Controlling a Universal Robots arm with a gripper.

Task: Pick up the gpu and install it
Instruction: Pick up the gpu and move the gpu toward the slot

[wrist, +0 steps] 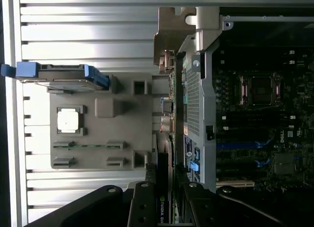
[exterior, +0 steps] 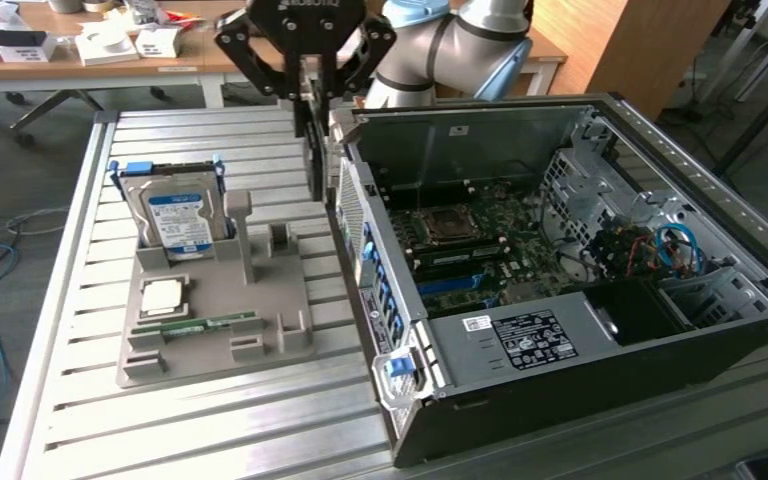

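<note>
Clearance worries me: with my gripper [exterior: 311, 115] clamped on the gpu [exterior: 317, 170], the card hangs just beside the computer case [exterior: 491, 400] and could snag its rear wall.

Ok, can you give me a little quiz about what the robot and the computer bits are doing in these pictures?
1. Pick one: what do the robot's fingers grip?
A) a green memory stick
B) the dark flat gpu card with the NVIDIA label
C) a silver hard drive
2. True or false: the silver hard drive with the blue-white label stands on edge in the grey plastic holder.
3. What is the silver square part lying flat in that holder?
Key: 1 B. 2 true. 3 a processor chip.
</note>
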